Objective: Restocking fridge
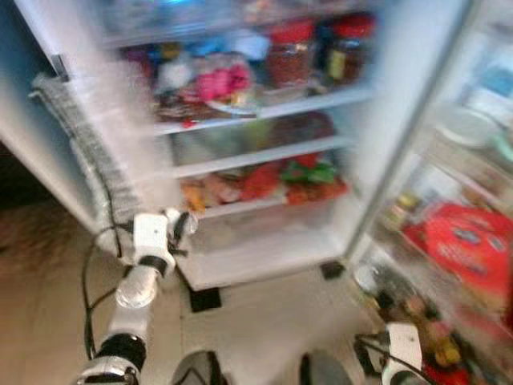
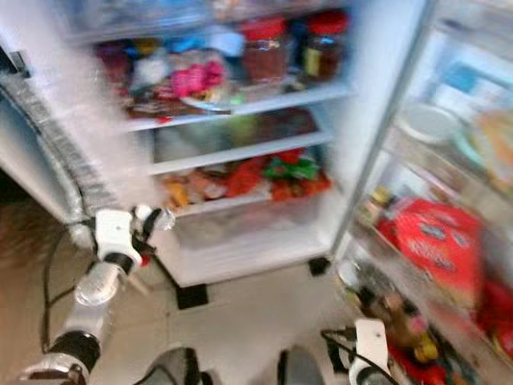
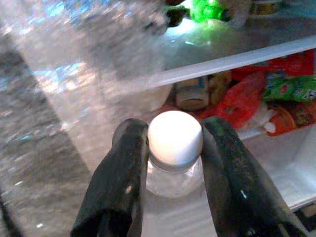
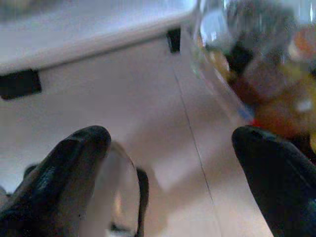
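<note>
Fridge: the fridge [image 1: 365, 160] stood open ahead of the robot, its shelves crowded with jars, packets and bags; the head views were smeared with motion, so finer detail could not be read.
Door: the open door [image 1: 449, 249] hung on the right, its racks packed with red packets and bottles.
Left gripper: the left gripper [image 3: 173, 148] was raised near the fridge's lower left corner, its two black fingers clamped on the neck of a clear bottle [image 3: 173, 173], just under the white cap [image 3: 175, 137].
Right gripper: the right gripper [image 4: 170, 168] hung low at the near right beside the door racks, fingers wide apart and holding nothing, above bare floor [image 4: 148, 98].
Slip risk: the hold was only on the narrow neck below a smooth round cap; in my judgement a swing or jolt could let the bottle twist or drop.
Collision risk: the shelves looked full, so pushing the bottle in could knock packets out.
Door risk: the right arm sat close to the door racks, and a turn might catch them.
</note>
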`<state>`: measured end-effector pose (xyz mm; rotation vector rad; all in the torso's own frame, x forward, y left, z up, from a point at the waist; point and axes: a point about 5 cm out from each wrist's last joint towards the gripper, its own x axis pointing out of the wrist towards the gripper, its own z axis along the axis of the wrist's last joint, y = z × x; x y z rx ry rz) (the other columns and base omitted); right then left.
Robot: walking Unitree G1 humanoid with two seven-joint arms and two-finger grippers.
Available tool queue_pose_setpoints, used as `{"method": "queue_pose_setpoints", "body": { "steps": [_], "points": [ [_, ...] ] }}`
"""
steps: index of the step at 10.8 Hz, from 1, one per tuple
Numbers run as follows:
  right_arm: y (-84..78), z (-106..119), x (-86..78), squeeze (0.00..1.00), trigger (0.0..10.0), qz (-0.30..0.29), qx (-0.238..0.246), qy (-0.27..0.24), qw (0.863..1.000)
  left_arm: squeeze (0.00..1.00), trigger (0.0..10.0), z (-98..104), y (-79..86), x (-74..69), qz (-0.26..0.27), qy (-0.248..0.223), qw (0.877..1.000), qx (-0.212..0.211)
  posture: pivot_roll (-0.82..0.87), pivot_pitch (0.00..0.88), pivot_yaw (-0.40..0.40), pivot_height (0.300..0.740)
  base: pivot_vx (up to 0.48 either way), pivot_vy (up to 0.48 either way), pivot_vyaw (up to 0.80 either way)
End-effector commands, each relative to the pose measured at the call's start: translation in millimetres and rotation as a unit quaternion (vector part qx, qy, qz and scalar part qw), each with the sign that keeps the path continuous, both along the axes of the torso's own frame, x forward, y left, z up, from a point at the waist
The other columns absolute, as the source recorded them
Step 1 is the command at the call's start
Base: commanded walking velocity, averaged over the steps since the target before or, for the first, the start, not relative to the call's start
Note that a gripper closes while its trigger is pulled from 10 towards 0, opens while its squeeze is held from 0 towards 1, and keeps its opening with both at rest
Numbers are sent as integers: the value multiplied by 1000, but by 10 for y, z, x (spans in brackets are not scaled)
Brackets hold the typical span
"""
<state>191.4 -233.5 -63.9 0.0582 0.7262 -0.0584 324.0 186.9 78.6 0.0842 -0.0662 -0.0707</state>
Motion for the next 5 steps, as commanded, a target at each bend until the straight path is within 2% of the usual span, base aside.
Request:
{"method": "queue_pose_setpoints", "body": {
  "steps": [1, 2, 3, 4, 5],
  "points": [
    [31, -69, -129, 0, 10000, -10, 9, 10, 1000, 0, 10000, 13, 41, -8, 2, -2, 1000, 1, -142, 137, 59, 647, 0, 0, 0],
    [52, -75, -152, 0, 10000, 3, 2, 5, 1000, 0, 10000, -5, 55, -36, 0, -1, 1000, 3, -141, 137, 65, 647, 0, 0, 0],
    [785, 177, 428, 0, 10000, 47, 31, -94, 994, 0, 10000, -15, 75, -53, 1, 1, 1000, 4, -148, 137, 74, 647, 0, 0, 0],
    [940, 219, 487, 0, 10000, 62, 18, -106, 992, 0, 10000, -15, 86, -57, 0, 3, 1000, 6, -157, 137, 79, 647, 0, 0, 0],
    [976, 199, 452, 0, 10000, 62, 15, -104, 993, 0, 10000, -26, 91, -79, -2, 3, 1000, 9, -164, 137, 82, 647, 0, 0, 0]
  ]
}}
